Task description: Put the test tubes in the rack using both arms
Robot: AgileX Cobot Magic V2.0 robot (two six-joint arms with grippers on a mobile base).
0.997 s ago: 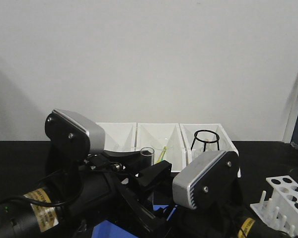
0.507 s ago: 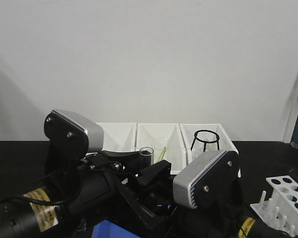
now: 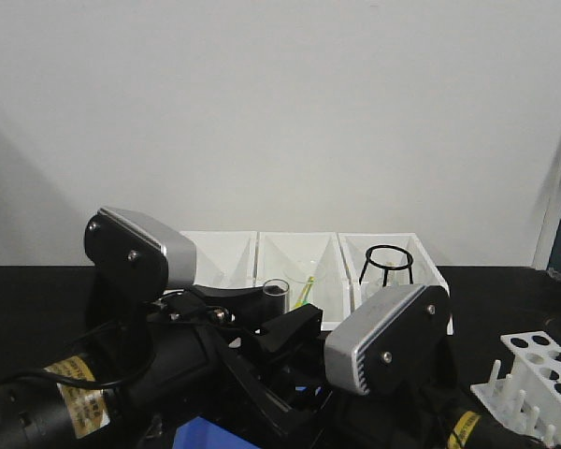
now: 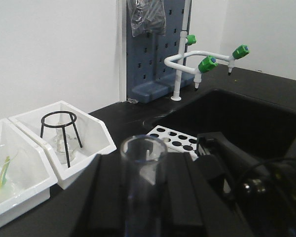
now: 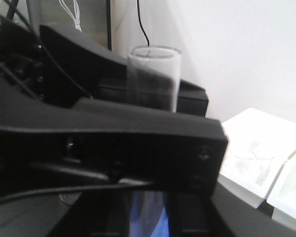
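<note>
**Releasing one upright test tube (image 4: 142,190) from my left gripper (image 4: 144,170)**

Front view: my left arm (image 3: 140,251) and right arm (image 3: 385,339) crowd the foreground over the black table (image 3: 37,290). The test tube stands upright between them, rim up, with a black finger reaching it from the left. From this angle I cannot judge the grasp. The rack (image 3: 542,369) sits on the table at the far right, well apart from the tube. Three white bins (image 3: 299,257) line the wall behind, and a black wire tripod (image 3: 388,262) stands in the rightmost one.

Left wrist view: my two black fingers rise on either side of the tube and are opening away from its glass. The left gripper is letting go of it, and the open rim stands clear above the fingertips. The rack lies beyond and slightly right of the tube, its holed top plate partly hidden behind my right finger. Past it are a dark sink (image 4: 246,113) and a white tap (image 4: 202,61) with green handles.

Right wrist view: everything is close and blurred. The tube's upper part rises behind a thick black bar that crosses the picture. My right gripper (image 5: 145,210) shows only as dark shapes along the bottom edge. I cannot tell whether it is spread or closed, or whether it touches the tube.
</note>
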